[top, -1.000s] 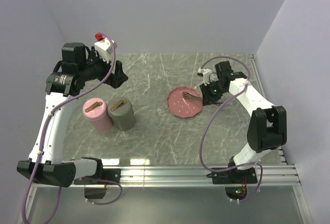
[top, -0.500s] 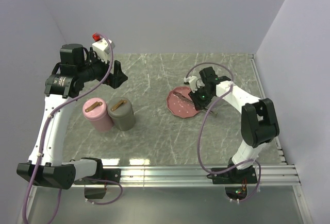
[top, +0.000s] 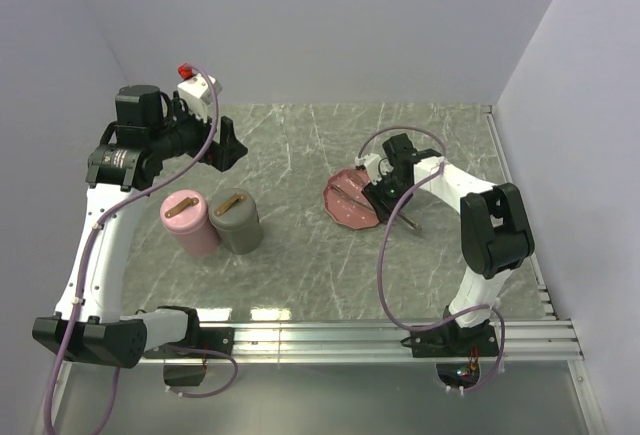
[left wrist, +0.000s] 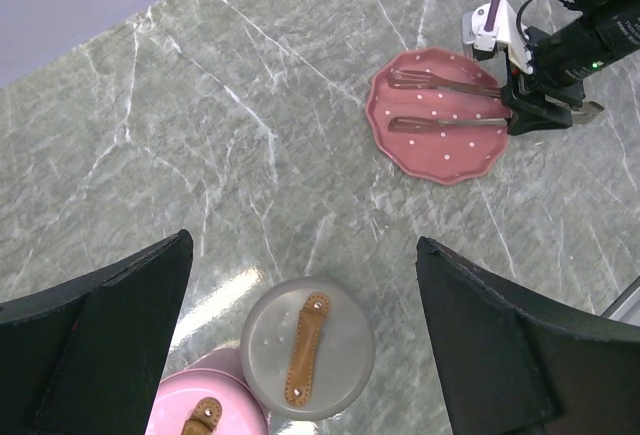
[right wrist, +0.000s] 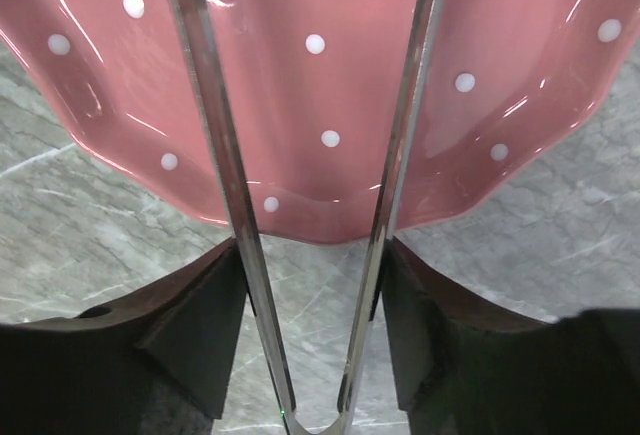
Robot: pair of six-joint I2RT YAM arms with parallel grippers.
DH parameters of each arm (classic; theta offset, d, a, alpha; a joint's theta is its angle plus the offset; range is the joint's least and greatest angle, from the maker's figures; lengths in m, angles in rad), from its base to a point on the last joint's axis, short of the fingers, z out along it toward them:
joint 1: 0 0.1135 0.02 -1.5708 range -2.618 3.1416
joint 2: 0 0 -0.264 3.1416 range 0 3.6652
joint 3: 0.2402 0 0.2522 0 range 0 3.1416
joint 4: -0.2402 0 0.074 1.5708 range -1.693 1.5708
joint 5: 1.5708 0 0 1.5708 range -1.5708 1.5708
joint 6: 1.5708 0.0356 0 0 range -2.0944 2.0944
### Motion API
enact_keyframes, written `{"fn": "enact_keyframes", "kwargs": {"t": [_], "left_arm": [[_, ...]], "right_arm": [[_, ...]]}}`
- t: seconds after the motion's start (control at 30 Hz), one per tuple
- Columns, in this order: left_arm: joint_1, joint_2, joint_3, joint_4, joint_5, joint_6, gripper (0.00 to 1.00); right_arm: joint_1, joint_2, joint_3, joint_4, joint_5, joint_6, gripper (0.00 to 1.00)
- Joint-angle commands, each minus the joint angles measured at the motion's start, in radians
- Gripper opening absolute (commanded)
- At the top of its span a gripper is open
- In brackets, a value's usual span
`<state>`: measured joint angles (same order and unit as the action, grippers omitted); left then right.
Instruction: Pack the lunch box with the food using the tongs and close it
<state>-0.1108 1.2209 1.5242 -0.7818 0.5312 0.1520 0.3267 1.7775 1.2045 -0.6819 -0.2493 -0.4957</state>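
Note:
My right gripper (top: 384, 193) (right wrist: 312, 255) is low at the right rim of the pink dotted plate (top: 343, 211) (left wrist: 430, 158) (right wrist: 320, 85). The tongs (left wrist: 445, 122) (right wrist: 215, 115) sit between its fingers, one metal arm against each inner face, and the two arms reach spread apart over the plate. No food shows on the plate or elsewhere. The lunch box shows as a grey pot (top: 236, 221) (left wrist: 307, 347) and a pink pot (top: 190, 221) (left wrist: 205, 415), both lidded with brown straps. My left gripper (top: 228, 145) (left wrist: 302, 245) hangs open high above them.
The tongs' joined end (top: 412, 225) sticks out behind the right gripper onto the marble table (top: 300, 255). The pale lavender walls stand close at the back and on both sides, and a metal rail (top: 330, 335) runs along the near edge.
The right gripper has swung left and down to the plate's rim while its fingers parted. The tongs' arms have sprung apart over the plate. The left arm has barely moved.

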Motion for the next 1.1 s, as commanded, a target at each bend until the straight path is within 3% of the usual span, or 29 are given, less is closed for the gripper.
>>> {"fn": "enact_keyframes", "kwargs": {"t": [0.0,0.23,0.33,0.7,0.73,0.97,1.07], "left_arm": [[0.006,-0.021,-0.009,0.035,0.012,-0.028,0.99],[0.010,-0.012,0.008,0.023,0.024,-0.023,0.99],[0.011,-0.012,0.008,0.019,0.021,-0.019,0.99],[0.033,0.064,0.105,-0.057,0.065,-0.071,0.99],[0.040,0.075,0.128,-0.068,0.076,-0.087,0.99],[0.146,0.160,0.211,-0.129,0.211,-0.124,0.99],[0.155,0.151,0.192,-0.090,0.194,-0.144,0.99]], "right_arm": [[0.012,0.005,0.026,0.007,0.007,-0.011,0.62],[0.017,0.020,0.046,0.008,0.022,-0.004,0.66],[0.021,0.020,0.050,0.008,0.022,-0.004,0.79],[0.028,-0.009,0.090,-0.019,0.002,0.014,0.87],[0.028,-0.018,0.096,-0.025,0.001,0.019,0.99],[-0.006,-0.153,0.154,-0.050,-0.027,0.063,1.00],[-0.037,-0.196,0.190,-0.061,-0.050,0.101,1.00]]}}
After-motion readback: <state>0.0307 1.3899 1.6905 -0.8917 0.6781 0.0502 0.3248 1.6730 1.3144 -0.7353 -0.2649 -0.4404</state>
